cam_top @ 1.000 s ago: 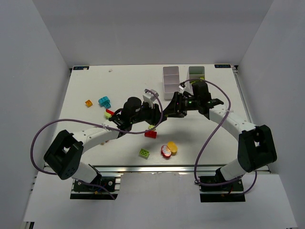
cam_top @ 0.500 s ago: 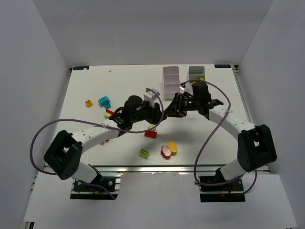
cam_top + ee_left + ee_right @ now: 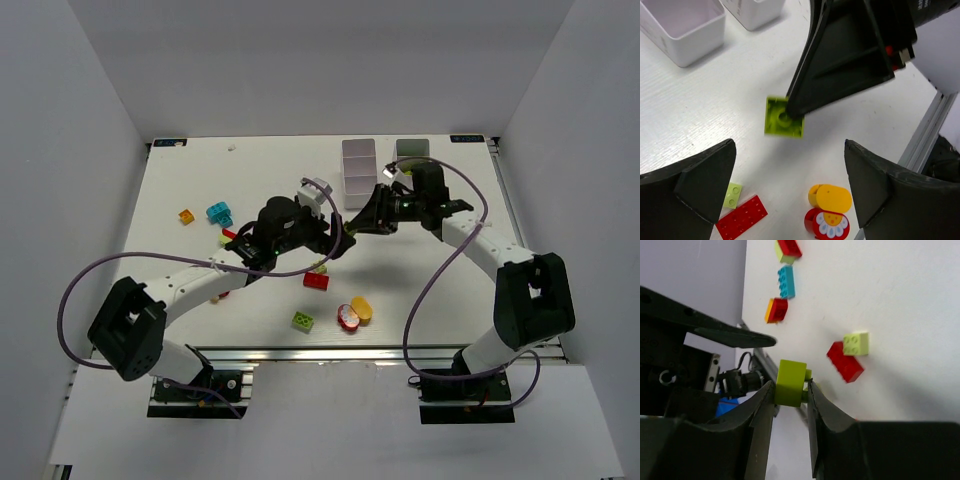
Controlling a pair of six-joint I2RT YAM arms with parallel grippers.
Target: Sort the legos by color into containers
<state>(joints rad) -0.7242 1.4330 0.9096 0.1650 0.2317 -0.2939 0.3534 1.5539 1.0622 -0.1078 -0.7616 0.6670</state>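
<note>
A lime brick [image 3: 791,382] is pinched by its sides between the jaws of the right arm [image 3: 470,240], which are closed narrow on it, one finger [image 3: 760,412] on each flank and the studs turned sideways. From the left wrist the same brick [image 3: 784,116] shows slightly blurred at the very tip of those dark fingers, over bare desk [image 3: 260,170]; how high it hangs I cannot tell. It is in none of the compartments. Just behind it stand the two white bins [image 3: 358,170], side by side at the far right of the desk, the nearer one's end compartment [image 3: 685,30] showing nothing inside. The left arm [image 3: 190,285] reaches in from the other side, its jaws spread wide and holding nothing, with the fingers [image 3: 705,175] framing the brick from below in the wrist view, apart from it. Under and just beside that arm lie a flat red plate [image 3: 741,217] and a small pale lime piece [image 3: 732,195], touching or nearly so. Nearer the front edge sit a yellow rounded piece [image 3: 830,196] and a red round one with a white flower face [image 3: 822,225], pressed together, and a green brick [image 3: 302,321] lies just left of them. Well off to the left, a cyan brick [image 3: 219,214] and an orange brick [image 3: 186,216] lie near each other, with a small red piece [image 3: 230,235] just in front of the cyan one.
</note>
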